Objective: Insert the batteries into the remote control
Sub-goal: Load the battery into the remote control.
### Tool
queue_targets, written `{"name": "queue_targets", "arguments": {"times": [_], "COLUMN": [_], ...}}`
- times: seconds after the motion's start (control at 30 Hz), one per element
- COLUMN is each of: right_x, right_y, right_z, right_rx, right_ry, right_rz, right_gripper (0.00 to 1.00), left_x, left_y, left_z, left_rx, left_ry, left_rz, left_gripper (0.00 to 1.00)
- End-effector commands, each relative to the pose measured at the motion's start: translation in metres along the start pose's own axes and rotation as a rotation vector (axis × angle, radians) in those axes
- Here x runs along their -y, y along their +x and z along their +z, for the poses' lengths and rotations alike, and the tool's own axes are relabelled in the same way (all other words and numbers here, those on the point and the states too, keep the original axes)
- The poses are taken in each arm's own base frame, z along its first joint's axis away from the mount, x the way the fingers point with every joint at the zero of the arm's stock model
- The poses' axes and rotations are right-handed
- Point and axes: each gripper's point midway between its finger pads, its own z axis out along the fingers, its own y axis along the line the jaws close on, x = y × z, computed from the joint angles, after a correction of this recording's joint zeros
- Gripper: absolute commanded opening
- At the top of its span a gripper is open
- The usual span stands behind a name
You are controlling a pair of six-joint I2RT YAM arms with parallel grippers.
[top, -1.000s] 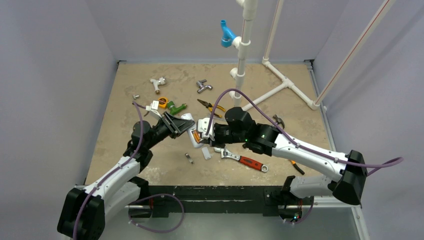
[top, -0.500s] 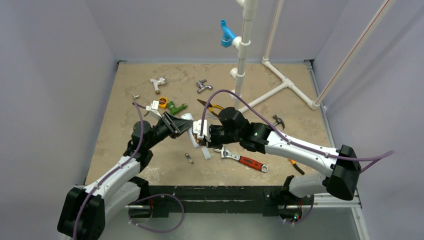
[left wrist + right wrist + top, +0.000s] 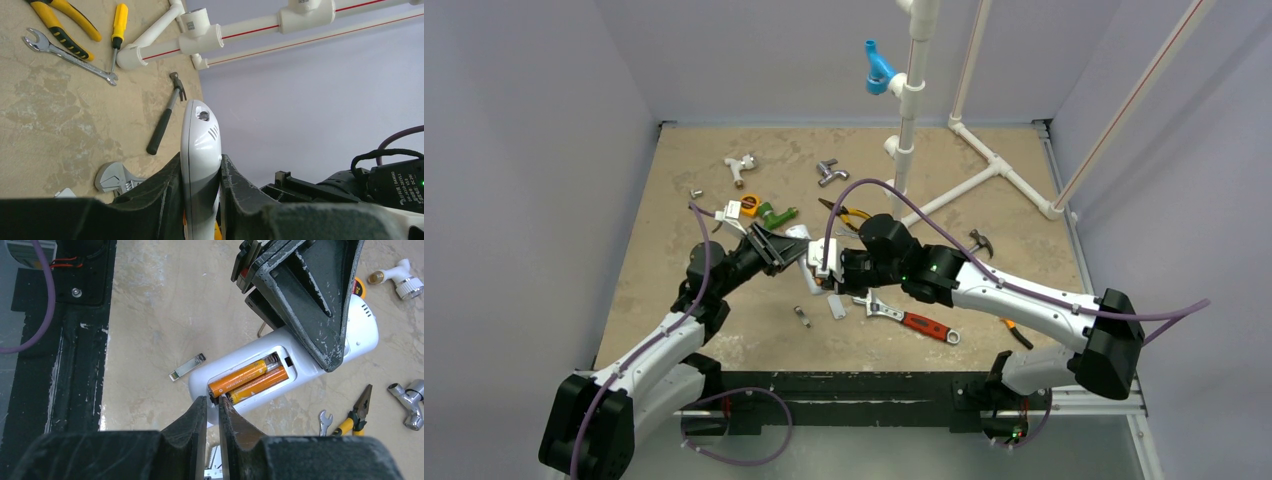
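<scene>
Our right pincer [image 3: 212,402], nearly pressed together, has crept in to the batteries [image 3: 247,380] lying in the remote control [image 3: 350,335]; our left pincer [image 3: 200,160] pinches it aloft; seating them, we judge, needs a gentle push.

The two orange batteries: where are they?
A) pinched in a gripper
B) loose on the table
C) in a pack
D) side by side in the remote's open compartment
D: the right wrist view shows both batteries side by side in the open back of the remote control, held by the left gripper.
</scene>
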Motion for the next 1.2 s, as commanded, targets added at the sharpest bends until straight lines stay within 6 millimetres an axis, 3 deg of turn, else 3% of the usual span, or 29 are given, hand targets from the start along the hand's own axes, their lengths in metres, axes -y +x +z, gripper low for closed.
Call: {"name": "queue_targets", "arguments": {"times": [0.0, 0.77, 1.17], "right_x": [0.022, 0.029, 0.024], "right_y": [-0.027, -0.034, -0.033], "right_z": [-0.007, -0.022, -0.016], "right_rx": [0.065, 0.124, 0.116], "right_ry": [0.096, 0.179, 0.137], "right_rz": [-0.012, -0.007, -0.005], "right_gripper": [0.12, 0.17, 0.17], "left_x": [0.032, 0.032, 0.034], "left_y": [-0.009, -0.008, -0.009], "left_z": [0.002, 0.002, 0.003], "left_rx": [0.02, 0.016, 0.013], "left_ry": [0.097, 0.098, 0.103], "left_rz": [0.031, 0.03, 0.033], "left_gripper": [0.0, 0.0, 0.0]}}
